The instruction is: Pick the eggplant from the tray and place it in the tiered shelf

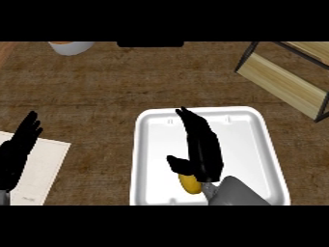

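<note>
The right hand (201,144) comes in from the near edge over the white tray (267,144), its fingers straight and together, pointing toward the far side and clamped on nothing. Just beneath its thumb, at the near part of the tray, a small yellow piece (189,184) shows, mostly hidden by the hand; whether this is the eggplant cannot be told. The left hand (14,152) rests at the near left, fingers up and relaxed, over a white sheet (49,164) whose small mark is unreadable. The tiered shelf (295,79), wooden boards in a black frame, stands at the far right, well apart from the tray. A white bowl (71,47) sits at the far left on the brown counter (124,82).
</note>
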Available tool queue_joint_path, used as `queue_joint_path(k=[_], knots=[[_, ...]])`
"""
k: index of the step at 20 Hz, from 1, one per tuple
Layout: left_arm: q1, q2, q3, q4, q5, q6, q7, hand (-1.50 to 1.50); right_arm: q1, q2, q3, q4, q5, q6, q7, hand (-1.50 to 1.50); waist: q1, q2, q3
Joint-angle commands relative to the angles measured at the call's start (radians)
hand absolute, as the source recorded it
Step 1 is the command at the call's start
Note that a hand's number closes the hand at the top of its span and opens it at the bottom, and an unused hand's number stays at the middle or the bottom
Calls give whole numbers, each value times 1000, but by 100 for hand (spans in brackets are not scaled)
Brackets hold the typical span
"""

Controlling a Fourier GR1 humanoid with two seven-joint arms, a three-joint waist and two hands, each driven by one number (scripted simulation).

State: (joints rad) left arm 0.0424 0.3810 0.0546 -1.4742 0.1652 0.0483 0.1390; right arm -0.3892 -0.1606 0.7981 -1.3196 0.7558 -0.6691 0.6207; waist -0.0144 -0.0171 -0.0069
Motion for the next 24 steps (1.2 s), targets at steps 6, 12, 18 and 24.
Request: queue_joint_path(k=[6,12,18,24], knots=[[21,29,44,26,22,-33,-35,0,-135,67,76,-48,233,548,506,-150,-2,-3,0],[-5,-18,5,26,2,-12,-33,0,-183,104,87,-19,113,957,612,-150,3,9,2],[10,22,44,46,27,-69,-67,0,-246,117,18,-2,76,1151,641,-150,12,13,4],[15,38,57,11,40,-85,-24,0,-195,57,-20,-18,95,1178,598,-150,13,13,6]])
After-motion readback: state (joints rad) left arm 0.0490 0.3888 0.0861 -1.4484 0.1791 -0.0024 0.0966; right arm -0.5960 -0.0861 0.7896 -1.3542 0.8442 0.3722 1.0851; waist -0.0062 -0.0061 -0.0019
